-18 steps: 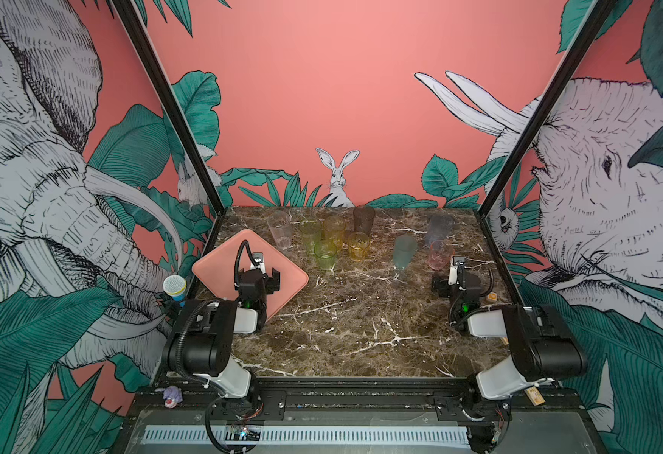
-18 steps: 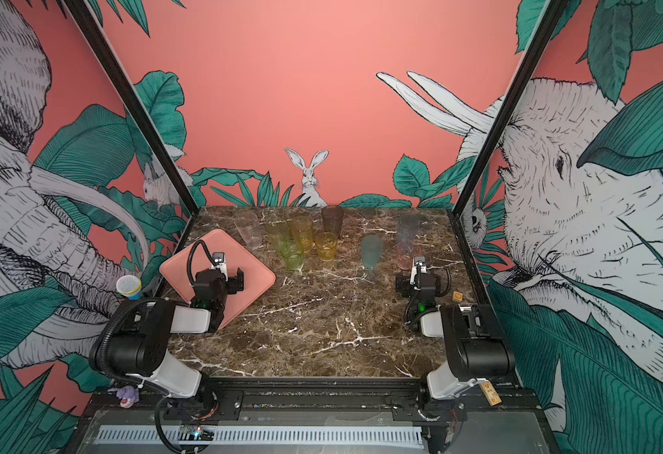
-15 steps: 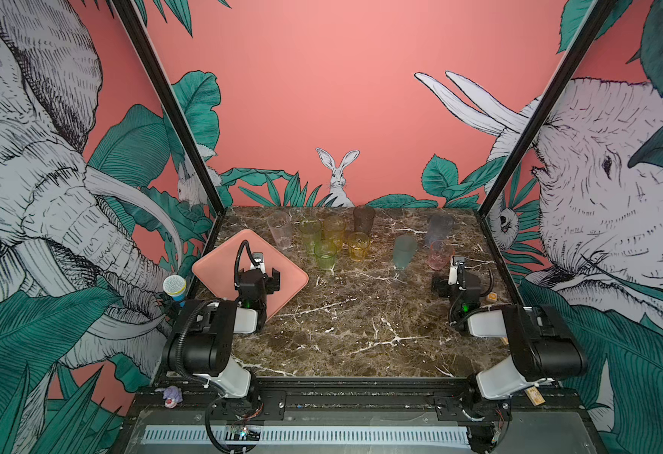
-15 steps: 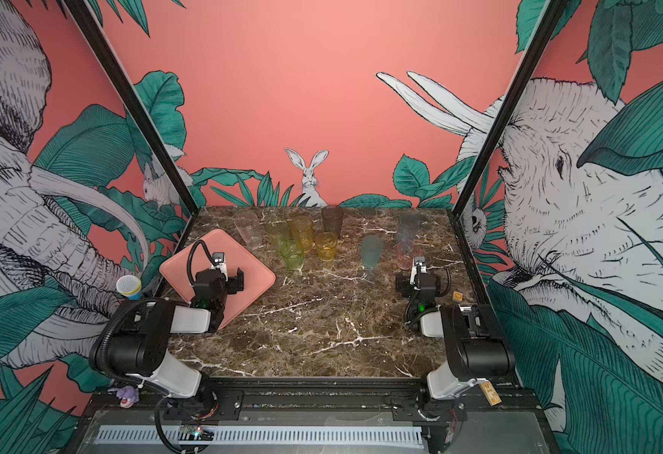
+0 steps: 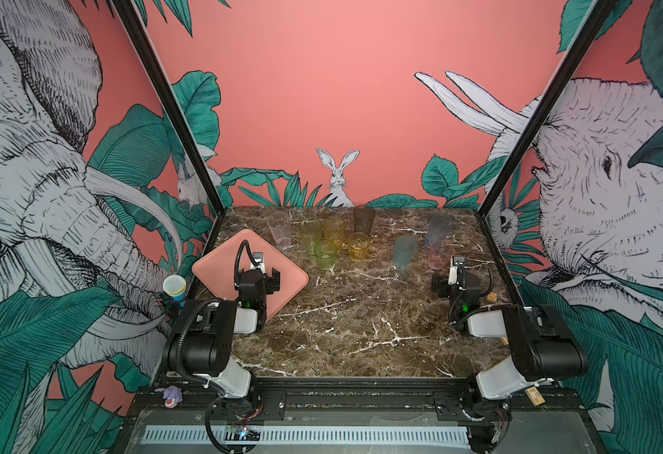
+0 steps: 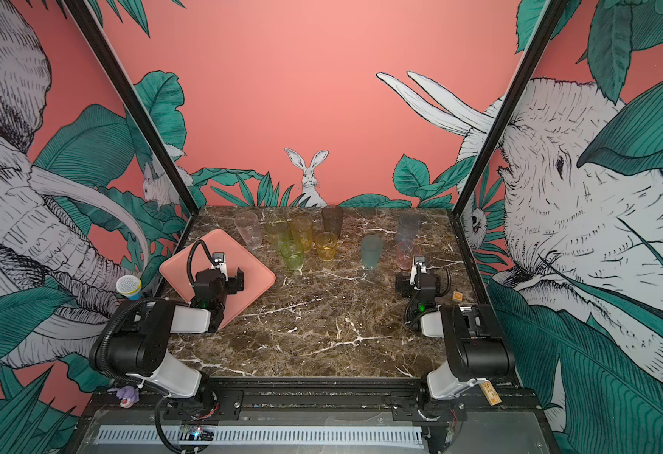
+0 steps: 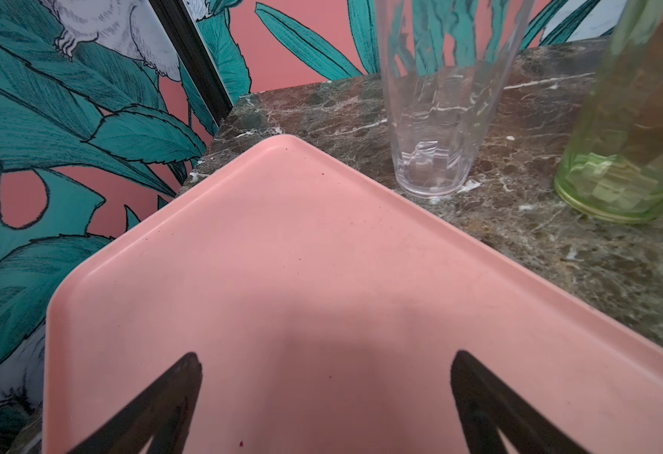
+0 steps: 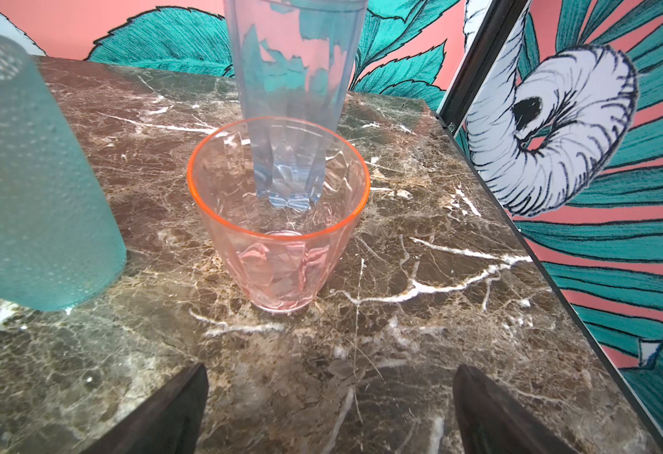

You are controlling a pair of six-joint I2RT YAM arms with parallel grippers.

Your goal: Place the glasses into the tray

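glasses [image 5: 358, 246] in a row on the marble table [image 5: 341, 314] at mid frame, all outside the pink tray [image 5: 219, 264] at centre left, left gripper [image 7: 326, 365] wide open over the tray, right gripper [image 8: 329, 373] wide open and empty near the small pink glass [image 8: 278, 220]

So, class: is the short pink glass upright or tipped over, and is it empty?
Upright and empty. The pink glass stands on its base on the table, rim up, with nothing inside.
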